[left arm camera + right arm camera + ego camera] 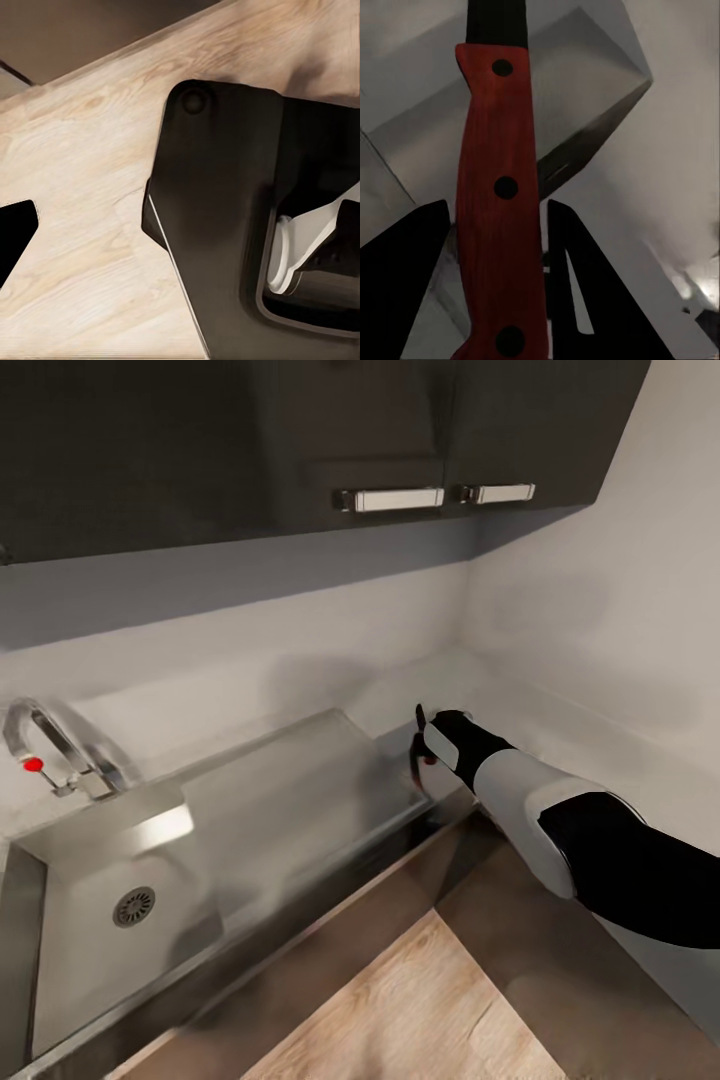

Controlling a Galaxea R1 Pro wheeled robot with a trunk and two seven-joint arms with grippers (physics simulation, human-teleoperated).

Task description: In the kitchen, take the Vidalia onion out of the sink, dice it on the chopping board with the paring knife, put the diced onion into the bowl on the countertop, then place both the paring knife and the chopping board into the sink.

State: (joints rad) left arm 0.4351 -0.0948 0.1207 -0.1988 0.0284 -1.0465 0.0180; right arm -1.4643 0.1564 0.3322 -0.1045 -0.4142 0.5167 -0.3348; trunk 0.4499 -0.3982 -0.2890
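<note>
Steel sink [250, 810] edge beside right claw [499, 277] gripping paring knife [499, 187].

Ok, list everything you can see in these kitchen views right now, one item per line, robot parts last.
sink: one, grey steel basin with a round drain, at the left of the head view.
draining panel: one, grey steel, right of the basin.
tap: one, curved chrome with a red knob, behind the basin.
countertop: one, grey, running into the corner.
wall cabinets: dark, with two silver handles, above.
floor: light wood, below the counter.
paring knife: one, red riveted handle, held by the right claw over the panel's far end.
right claw: one, black, shut on the knife handle.
right arm: one, white and black.
</note>
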